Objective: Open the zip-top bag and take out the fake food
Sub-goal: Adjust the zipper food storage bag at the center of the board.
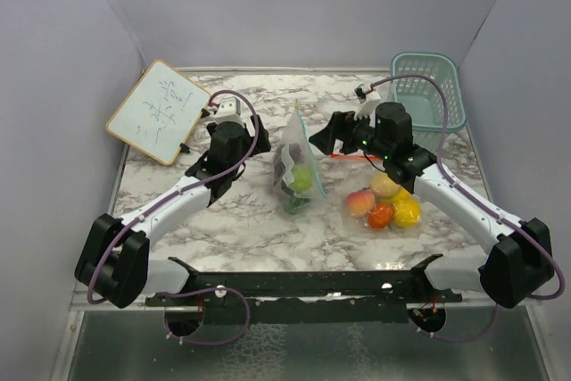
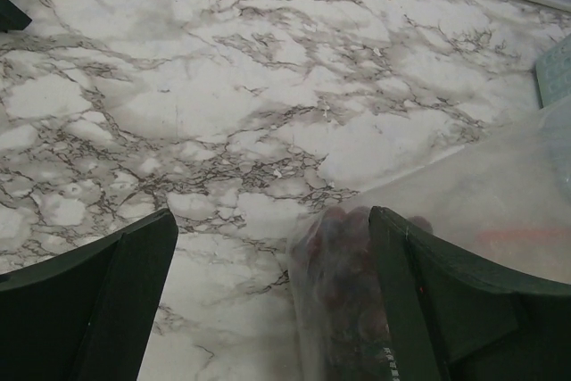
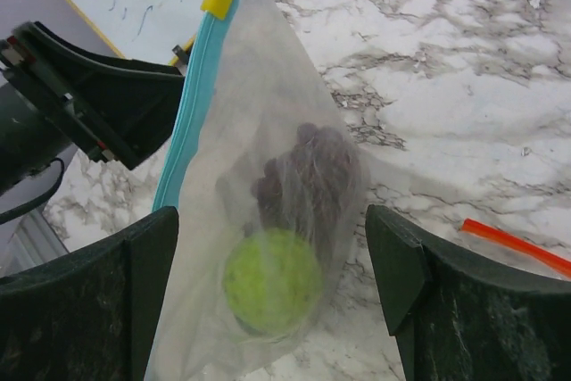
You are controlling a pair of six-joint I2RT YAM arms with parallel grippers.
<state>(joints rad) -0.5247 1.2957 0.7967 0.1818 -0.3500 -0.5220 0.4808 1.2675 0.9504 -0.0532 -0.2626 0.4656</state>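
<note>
Right claw (image 3: pixel 270 229), spread, faces bag (image 3: pixel 232 113) holding green ball (image 3: pixel 272 280), purple grapes (image 3: pixel 308 171).

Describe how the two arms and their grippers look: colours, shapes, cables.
Both arms look alike. The left arm and right arm have white links between bulky black joint housings. A purple cable loops loosely along each. The wrist views show the left gripper and right gripper, each with two broad, dark green-black fingers that have flat inner faces.

The zip-top bag (image 1: pixel 295 165) holds a green ball (image 1: pixel 303 178); fruits (image 1: pixel 386 202) lie nearby.
</note>
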